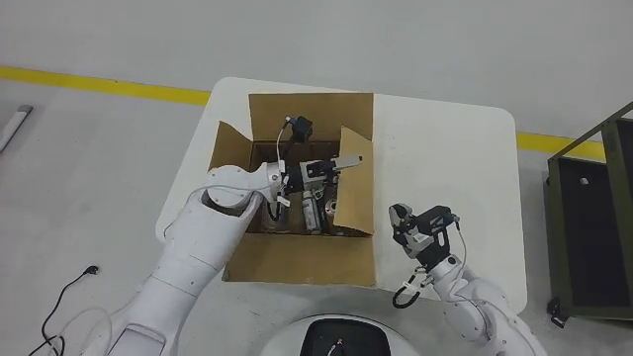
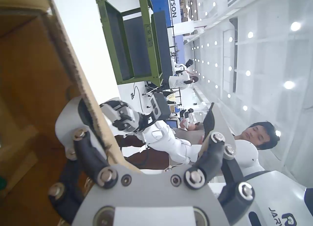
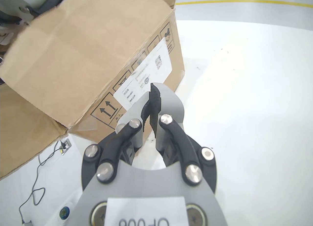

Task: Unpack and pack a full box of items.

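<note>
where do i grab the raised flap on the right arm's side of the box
Probably its free top edge, mid-length, coming in level from the box's inner side with one finger on each face. The flap is a thin sheet standing up from the box wall, so only that edge fits between open jaws. The left gripper straddles it this way.

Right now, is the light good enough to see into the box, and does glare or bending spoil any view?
Top view: table evenly lit, but the box interior is somewhat dimmer, contents still visible. Left wrist view: ceiling lamps glare and straight edges bow strongly. Right wrist view: a bright glare patch on the white table top; the yellow floor line curves slightly.
</note>
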Robot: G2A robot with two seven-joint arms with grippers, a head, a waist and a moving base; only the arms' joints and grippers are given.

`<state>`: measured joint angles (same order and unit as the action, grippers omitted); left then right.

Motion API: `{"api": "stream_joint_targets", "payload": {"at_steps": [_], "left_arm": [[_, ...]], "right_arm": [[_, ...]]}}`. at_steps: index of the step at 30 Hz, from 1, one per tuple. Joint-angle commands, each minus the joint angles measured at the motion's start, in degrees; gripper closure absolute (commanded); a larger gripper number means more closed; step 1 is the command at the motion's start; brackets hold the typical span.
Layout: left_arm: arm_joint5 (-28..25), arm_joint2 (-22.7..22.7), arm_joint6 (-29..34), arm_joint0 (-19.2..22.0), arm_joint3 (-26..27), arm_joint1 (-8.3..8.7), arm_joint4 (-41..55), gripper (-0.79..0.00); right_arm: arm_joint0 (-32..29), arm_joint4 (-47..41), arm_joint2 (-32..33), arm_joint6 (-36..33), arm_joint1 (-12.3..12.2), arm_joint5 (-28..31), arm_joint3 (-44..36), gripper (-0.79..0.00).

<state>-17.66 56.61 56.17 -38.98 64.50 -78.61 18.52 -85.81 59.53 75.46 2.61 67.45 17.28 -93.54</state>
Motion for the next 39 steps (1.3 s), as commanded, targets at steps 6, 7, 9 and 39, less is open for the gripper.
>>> {"api": "stream_joint_targets", "payload": {"at_steps": [6, 7, 9, 39], "left_arm": [[-0.7, -5.4, 0.1, 2.9, 0.0, -1.93, 0.9, -0.785], [-0.7, -6.4, 0.2, 3.2, -0.3, -2.33, 1.3, -0.785], [-1.3, -8.5, 0.1, 4.3, -1.3, -3.06, 0.1, -0.785], [-0.1, -16.1, -7.0, 8.9, -11.2, -7.69, -11.8, -0.785]], "right_arm": [[1.0, 1.2, 0.1, 1.6, 0.4, -4.7, 1.0, 0.0], [0.5, 0.9, 1.6, 1.7, 0.2, -6.1, 0.4, 0.0], [-0.9, -0.1, 4.9, 1.4, -0.1, -7.8, -1.2, 0.0], [-1.9, -42.3, 16.0, -21.1, -0.1, -6.2, -9.2, -0.388]]}}
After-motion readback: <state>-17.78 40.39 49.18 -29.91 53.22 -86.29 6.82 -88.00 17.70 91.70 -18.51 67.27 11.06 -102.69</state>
